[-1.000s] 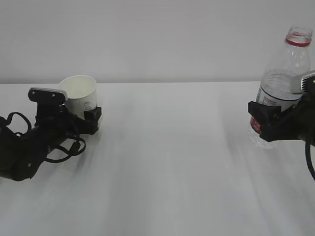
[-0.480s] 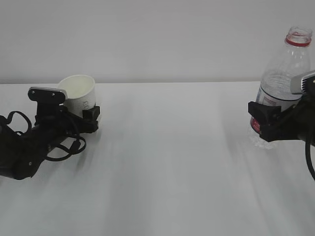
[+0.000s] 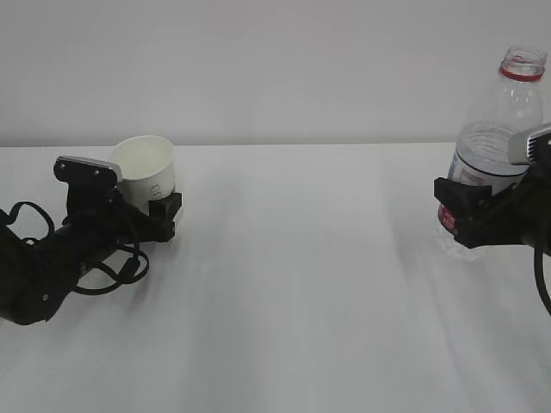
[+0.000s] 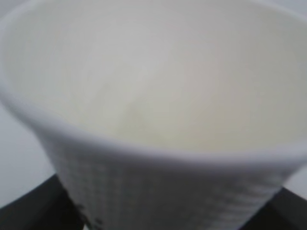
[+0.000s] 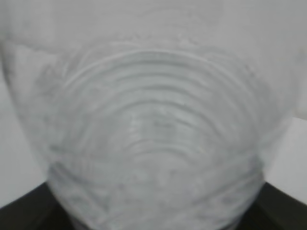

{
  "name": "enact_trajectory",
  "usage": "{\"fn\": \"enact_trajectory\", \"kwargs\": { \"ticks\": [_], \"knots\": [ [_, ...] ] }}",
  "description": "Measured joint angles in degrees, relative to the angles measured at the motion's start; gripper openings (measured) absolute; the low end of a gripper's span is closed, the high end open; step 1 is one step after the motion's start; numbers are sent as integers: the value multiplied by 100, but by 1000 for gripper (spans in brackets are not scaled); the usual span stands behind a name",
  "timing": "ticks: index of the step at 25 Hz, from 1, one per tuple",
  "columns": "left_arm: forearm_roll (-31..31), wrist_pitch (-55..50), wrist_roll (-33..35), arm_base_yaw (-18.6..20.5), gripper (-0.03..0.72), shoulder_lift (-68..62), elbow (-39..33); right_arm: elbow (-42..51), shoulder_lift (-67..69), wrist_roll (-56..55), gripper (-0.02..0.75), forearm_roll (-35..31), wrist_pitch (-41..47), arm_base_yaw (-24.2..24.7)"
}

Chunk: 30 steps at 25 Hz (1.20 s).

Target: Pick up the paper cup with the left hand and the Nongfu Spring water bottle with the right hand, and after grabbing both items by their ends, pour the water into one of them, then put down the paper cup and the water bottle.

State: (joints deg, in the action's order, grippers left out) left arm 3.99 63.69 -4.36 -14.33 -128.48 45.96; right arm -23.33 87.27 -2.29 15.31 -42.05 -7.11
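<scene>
The white paper cup (image 3: 146,165) sits at the far left, leaning a little, its base between the jaws of my left gripper (image 3: 152,205), which is shut on it. In the left wrist view the cup (image 4: 153,96) fills the frame, empty inside, with dark fingers (image 4: 24,213) at the lower corners. At the right edge the clear Nongfu Spring water bottle (image 3: 499,120) stands tilted, uncapped, with a red neck ring. My right gripper (image 3: 461,215) is shut on its lower body. The ribbed bottle (image 5: 153,134) fills the right wrist view. No water stream shows.
The white table (image 3: 301,284) stretches between the two arms, with a plain pale wall behind it. The left arm's black cables (image 3: 103,267) loop low over the table at the left.
The left gripper has closed in on the paper cup, and cup and gripper have shifted slightly right together. The right gripper and bottle have not moved.
</scene>
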Motion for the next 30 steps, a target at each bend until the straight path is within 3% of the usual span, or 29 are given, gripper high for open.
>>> {"fn": "enact_trajectory", "kwargs": {
  "ticks": [16, 30],
  "knots": [
    [1001, 0, -210, 0, 587, 1253, -1201, 0, 0, 0, 528, 0, 0, 0],
    [2724, 84, -854, 0, 586, 1930, -1694, 0, 0, -10, 527, 83, 0, 0]
  ]
}}
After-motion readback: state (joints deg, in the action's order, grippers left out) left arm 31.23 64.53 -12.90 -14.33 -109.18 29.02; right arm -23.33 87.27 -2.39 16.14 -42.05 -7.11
